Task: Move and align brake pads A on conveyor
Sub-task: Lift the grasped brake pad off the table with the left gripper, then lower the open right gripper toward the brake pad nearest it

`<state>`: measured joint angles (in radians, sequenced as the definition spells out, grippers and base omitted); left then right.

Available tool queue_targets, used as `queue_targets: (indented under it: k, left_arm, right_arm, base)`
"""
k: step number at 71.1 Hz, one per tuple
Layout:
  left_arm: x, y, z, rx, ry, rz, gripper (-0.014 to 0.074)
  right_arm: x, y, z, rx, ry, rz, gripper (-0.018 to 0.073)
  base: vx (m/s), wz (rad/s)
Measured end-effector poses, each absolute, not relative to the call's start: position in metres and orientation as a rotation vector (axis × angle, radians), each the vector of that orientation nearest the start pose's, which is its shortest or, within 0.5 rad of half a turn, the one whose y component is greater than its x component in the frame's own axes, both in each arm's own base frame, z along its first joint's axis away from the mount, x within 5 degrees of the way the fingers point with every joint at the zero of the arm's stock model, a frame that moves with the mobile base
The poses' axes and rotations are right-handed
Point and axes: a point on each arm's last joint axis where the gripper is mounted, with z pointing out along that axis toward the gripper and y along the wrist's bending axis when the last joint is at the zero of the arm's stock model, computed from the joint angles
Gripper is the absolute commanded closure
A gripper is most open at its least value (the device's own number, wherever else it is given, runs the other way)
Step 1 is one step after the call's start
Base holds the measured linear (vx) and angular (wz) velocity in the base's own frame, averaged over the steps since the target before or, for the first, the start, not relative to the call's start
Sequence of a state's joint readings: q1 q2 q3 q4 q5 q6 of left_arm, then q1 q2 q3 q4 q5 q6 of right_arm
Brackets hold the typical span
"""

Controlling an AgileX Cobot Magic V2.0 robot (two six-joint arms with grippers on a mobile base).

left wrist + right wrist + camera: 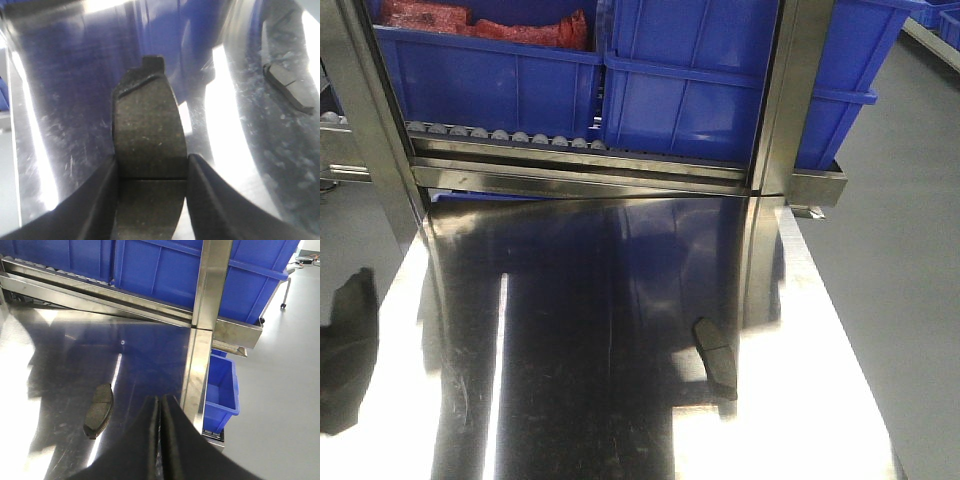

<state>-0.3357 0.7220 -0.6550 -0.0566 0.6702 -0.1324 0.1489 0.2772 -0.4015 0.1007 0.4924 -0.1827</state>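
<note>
In the left wrist view my left gripper [152, 161] is shut on a dark-grey curved brake pad [149, 120]. Its fingers press on both long edges at the cross groove, and the end tab points away from me. The pad is held over the shiny steel table [60, 100]. A second brake pad [290, 87] lies flat on the table to the right; it also shows in the front view [715, 355] and the right wrist view [99, 410]. My right gripper [161, 399] is shut and empty, right of that pad. The conveyor is behind the table.
Blue bins [690, 90] sit on a roller rack [500, 135] behind the table, one holding red parts [490, 25]. A steel post [205, 340] stands at the table's right edge. A small blue bin [222, 390] sits below, beside grey floor [910, 280].
</note>
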Motion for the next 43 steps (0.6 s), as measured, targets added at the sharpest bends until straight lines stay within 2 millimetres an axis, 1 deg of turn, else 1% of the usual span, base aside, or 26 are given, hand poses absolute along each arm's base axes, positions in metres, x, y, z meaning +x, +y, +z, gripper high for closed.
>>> queue_targets:
  k: [8,19,29,43]
  left_arm:
    - [0.107,-0.041,0.305,0.195,2.180,-0.328,0.0379]
    - [0.092,-0.035,0.306,0.192,2.121,-0.339,0.0379]
    - [0.088,-0.034,0.309,0.190,2.095,-0.344,0.0379]
    - [0.087,-0.034,0.309,0.190,2.093,-0.345,0.0379]
  right_arm:
    - [0.065,0.014,0.286,-0.257,1.832,0.082,0.0568]
    - [0.065,0.014,0.286,-0.257,1.832,0.082,0.0568]
    - [0.065,0.014,0.286,-0.257,1.832,0.082,0.0568]
    - [0.065,0.014,0.286,-0.257,1.832,0.082,0.0568]
  base:
    - [0.00,0.00]
    - [0.00,0.00]
    - [0.00,0.00]
    - [0.00,0.00]
